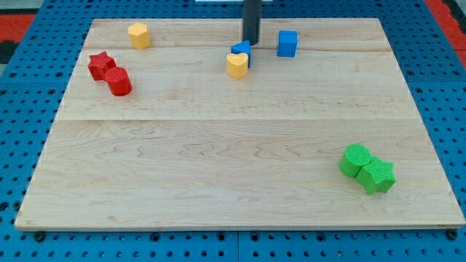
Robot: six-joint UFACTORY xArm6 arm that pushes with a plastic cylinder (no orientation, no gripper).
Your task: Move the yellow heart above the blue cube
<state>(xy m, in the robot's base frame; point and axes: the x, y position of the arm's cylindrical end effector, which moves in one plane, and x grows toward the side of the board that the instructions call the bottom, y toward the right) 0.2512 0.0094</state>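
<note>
The yellow heart (236,65) lies near the view's top centre, touching a small blue block (242,51) just above and to its right. The blue cube (287,44) stands a little further to the right, apart from both. My tip (250,41) is at the lower end of the dark rod, just above the small blue block and left of the blue cube.
A yellow block (139,35) sits at the top left. A red star (100,64) and a red cylinder (119,81) touch each other at the left. Two green blocks (356,160) (378,177) sit together at the bottom right. The wooden board (218,167) lies on a blue pegboard.
</note>
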